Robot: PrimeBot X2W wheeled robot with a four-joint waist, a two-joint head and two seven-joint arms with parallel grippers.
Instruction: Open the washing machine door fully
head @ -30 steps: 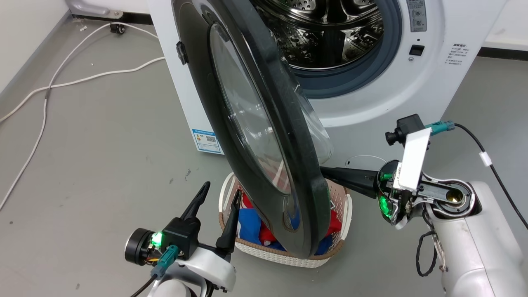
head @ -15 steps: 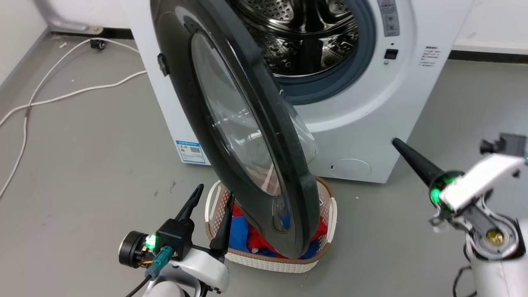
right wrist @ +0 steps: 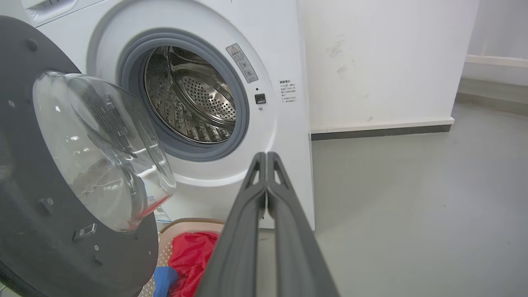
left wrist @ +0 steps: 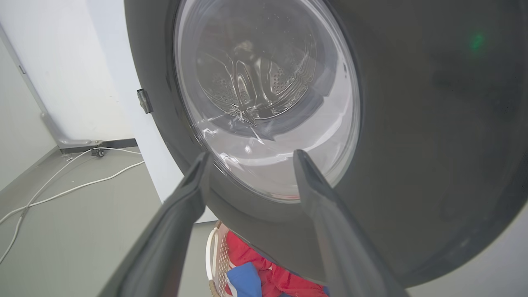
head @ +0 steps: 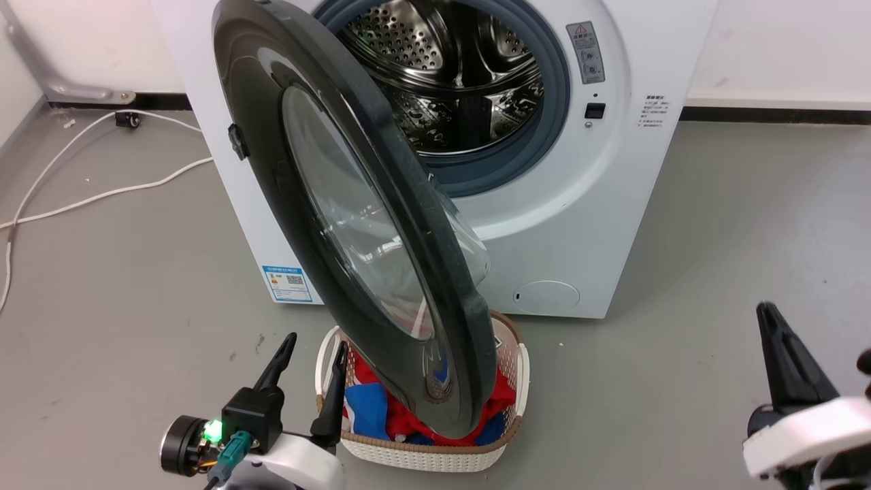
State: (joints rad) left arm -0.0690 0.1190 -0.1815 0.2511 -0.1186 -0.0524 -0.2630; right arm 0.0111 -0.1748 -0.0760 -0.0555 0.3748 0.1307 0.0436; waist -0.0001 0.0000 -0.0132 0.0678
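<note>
The washing machine (head: 578, 224) is a white front loader with its steel drum exposed. The washing machine door (head: 272, 177), glossy black with a clear domed window, stands swung out on its left hinge, roughly square to the machine's front. My left gripper (head: 313, 347) is open, low on the door's outer side and apart from it. In the left wrist view the door (left wrist: 412, 144) looms close beyond the spread left gripper (left wrist: 250, 154). My right gripper (head: 765, 309) is shut and empty, far right of the door. The right wrist view shows the right gripper (right wrist: 266, 154), the door's inner side (right wrist: 24, 198) and the machine (right wrist: 280, 136).
A white woven basket (head: 422, 459) with red and blue clothes sits on the floor right under the door's lower edge, also seen as the basket (right wrist: 185, 225). White cables (head: 102, 194) trail over the grey floor at the left. A wall runs behind the machine.
The head camera has pulled back and up. My right gripper has left the door's inner edge and drawn away to the lower right. The door's angle looks about the same.
</note>
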